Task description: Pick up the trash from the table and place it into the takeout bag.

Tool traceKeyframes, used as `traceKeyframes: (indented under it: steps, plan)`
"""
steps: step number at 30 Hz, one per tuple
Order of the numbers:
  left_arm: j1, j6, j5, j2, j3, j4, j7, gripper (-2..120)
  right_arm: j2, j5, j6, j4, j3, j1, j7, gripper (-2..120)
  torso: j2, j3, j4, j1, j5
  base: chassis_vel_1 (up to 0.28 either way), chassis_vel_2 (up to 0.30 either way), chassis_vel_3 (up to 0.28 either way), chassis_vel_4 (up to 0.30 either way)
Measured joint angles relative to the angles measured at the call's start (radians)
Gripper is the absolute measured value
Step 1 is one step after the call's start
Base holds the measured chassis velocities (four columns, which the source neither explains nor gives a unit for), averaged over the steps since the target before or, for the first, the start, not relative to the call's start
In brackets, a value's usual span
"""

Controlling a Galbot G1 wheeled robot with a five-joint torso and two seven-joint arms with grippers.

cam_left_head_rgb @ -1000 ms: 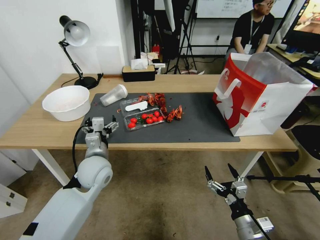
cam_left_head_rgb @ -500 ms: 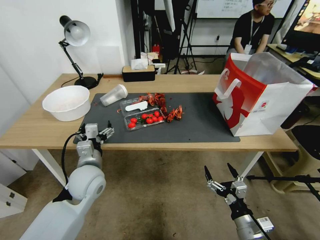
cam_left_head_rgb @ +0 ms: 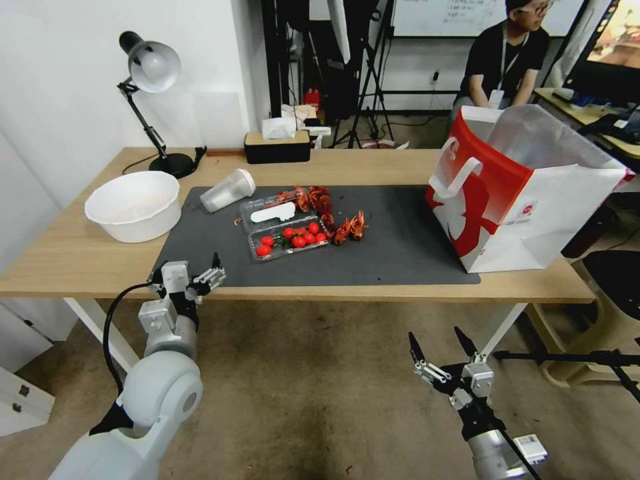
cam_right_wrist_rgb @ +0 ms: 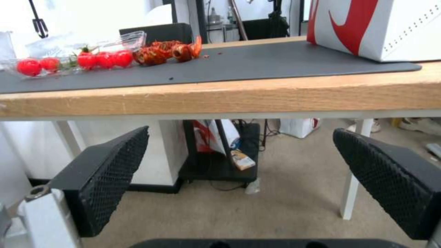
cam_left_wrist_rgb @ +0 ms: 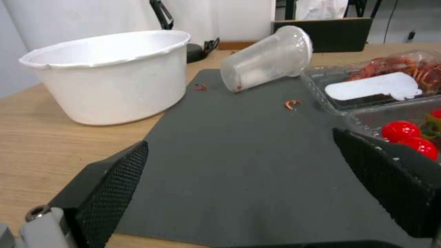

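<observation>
At the near edge of the counter [cam_left_head_rgb: 80, 260], by the near-left corner of the dark mat [cam_left_head_rgb: 400, 247], my left claw [cam_left_head_rgb: 189, 277] hangs with its fingers spread wide and nothing between them. My right claw [cam_left_head_rgb: 440, 352] sits parked below the counter's edge, out in front of the mat's near side, fingers also apart and empty.

None of the trash is lifted yet, so I judge the task to be at its start: my left claw is drawing back toward the near edge. On the mat lie a clear plastic cup [cam_left_head_rgb: 227, 190] tipped on its side, two clear trays [cam_left_head_rgb: 283, 227], one with small red tomatoes, and red shell scraps [cam_left_head_rgb: 333, 213] at the trays' far and right sides. A white bowl [cam_left_head_rgb: 133, 205] stands on the bare wood just off the mat's left edge. The takeout bag [cam_left_head_rgb: 527, 193] stands open on the mat's right end, well apart from all of it.

From my left wrist, the cup [cam_left_wrist_rgb: 266, 58] and bowl [cam_left_wrist_rgb: 108, 74] both lie beyond the open fingers. The next move, as I judge it, calls for reaching across the mat to whichever I choose and straddling its wall before closing, then carrying it the length of the mat to the bag.
</observation>
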Motion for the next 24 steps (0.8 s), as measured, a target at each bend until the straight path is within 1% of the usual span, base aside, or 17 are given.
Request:
traceKeyframes:
  steps: [3, 15, 17, 18, 20, 21, 23, 24]
  plan:
    - [0.007, -0.015, 0.003, -0.001, -0.007, 0.0, 0.015, 100, 0.001, 0.0, 0.0, -0.003, -0.004, 0.003, 0.0, 100, 0.0, 0.0, -0.0001, 0.0, 0.0, 0.0, 0.0, 0.0, 0.0]
    - [0.009, -0.023, 0.004, 0.001, -0.012, -0.001, 0.031, 100, 0.002, 0.0, 0.0, -0.013, -0.008, 0.007, 0.001, 100, 0.0, 0.0, 0.0001, 0.0, -0.0001, 0.0, 0.0, 0.0, 0.0]
    - [-0.012, -0.047, -0.002, 0.007, -0.009, 0.018, 0.056, 100, 0.002, 0.001, 0.0, -0.015, -0.009, 0.009, 0.001, 100, 0.0, 0.0, 0.0001, 0.0, 0.0, 0.0, 0.0, 0.0, 0.0]
    - [-0.012, -0.047, -0.002, 0.007, -0.009, 0.018, 0.056, 100, 0.002, 0.001, 0.0, -0.015, -0.009, 0.009, 0.001, 100, 0.0, 0.0, 0.0001, 0.0, 0.0, 0.0, 0.0, 0.0, 0.0]
    - [-0.061, -0.102, -0.032, 0.017, 0.002, 0.061, 0.115, 100, 0.003, 0.001, 0.0, -0.015, -0.012, 0.012, 0.001, 100, 0.0, 0.0, -0.0001, 0.0, 0.0, 0.0, 0.0, 0.0, 0.0]
    - [-0.061, -0.102, -0.032, 0.017, 0.002, 0.061, 0.115, 100, 0.003, 0.001, 0.0, -0.015, -0.012, 0.012, 0.001, 100, 0.0, 0.0, -0.0001, 0.0, 0.0, 0.0, 0.0, 0.0, 0.0]
    - [-0.118, -0.145, -0.046, 0.031, 0.013, 0.112, 0.17, 100, 0.005, 0.003, 0.0, -0.015, -0.015, 0.013, 0.001, 100, 0.0, 0.0, -0.0001, 0.0, -0.0002, 0.0, 0.0, 0.0, 0.0]
    - [-0.138, -0.153, -0.054, 0.037, 0.018, 0.126, 0.189, 100, 0.005, 0.003, 0.0, -0.015, -0.015, 0.013, 0.001, 100, 0.0, 0.0, -0.0001, 0.0, -0.0002, 0.0, 0.0, 0.0, 0.0]
